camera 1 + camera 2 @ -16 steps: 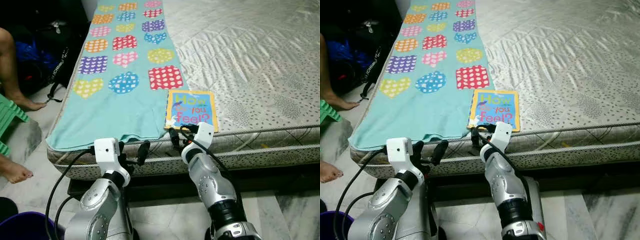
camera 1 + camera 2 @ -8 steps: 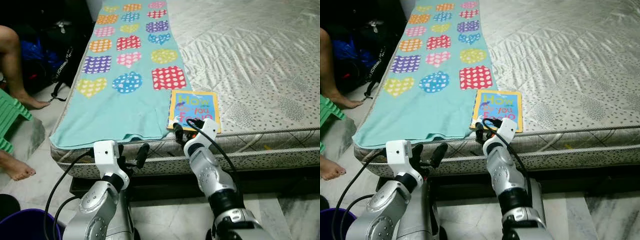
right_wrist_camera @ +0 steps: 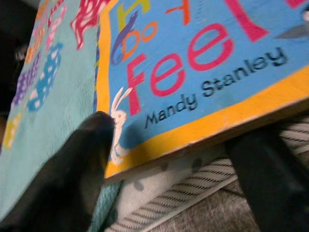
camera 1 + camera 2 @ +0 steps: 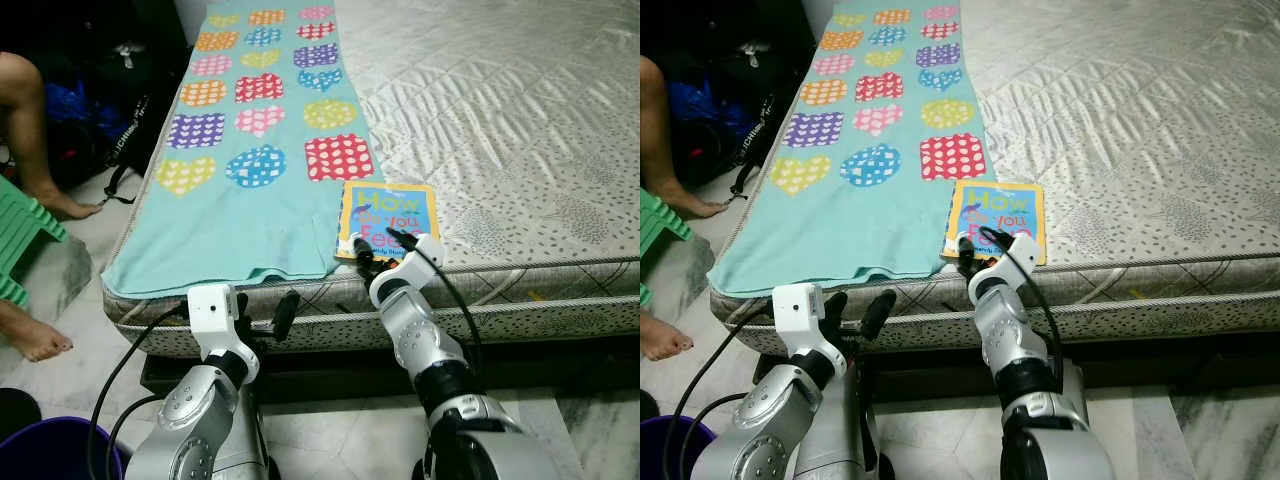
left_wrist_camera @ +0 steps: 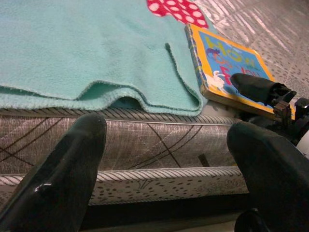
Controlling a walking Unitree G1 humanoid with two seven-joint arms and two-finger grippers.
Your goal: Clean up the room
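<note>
A blue and yellow picture book [image 4: 388, 212] lies flat near the front edge of the mattress [image 4: 520, 130], beside a teal blanket with dotted hearts [image 4: 250, 150]. My right gripper [image 4: 378, 245] is open at the book's near edge. In the right wrist view one finger [image 3: 89, 159] rests over the book's corner [image 3: 193, 72] and the other [image 3: 270, 179] sits below its edge. My left gripper [image 4: 262, 313] is open and holds nothing, low in front of the mattress side. In the left wrist view its two fingers [image 5: 63, 179] frame the blanket hem [image 5: 96, 72] and the book [image 5: 227, 63].
A person's leg [image 4: 30, 130] and foot [image 4: 32, 340] are at the left, beside a green stool [image 4: 20, 235]. Dark bags [image 4: 105, 110] lie on the floor along the bed. A purple bucket [image 4: 45, 450] stands at the lower left. Marble floor [image 4: 590, 440] runs under the bed's front.
My right gripper has shifted slightly at the book's near edge, its fingers now on either side of that edge. The left arm has stayed put.
</note>
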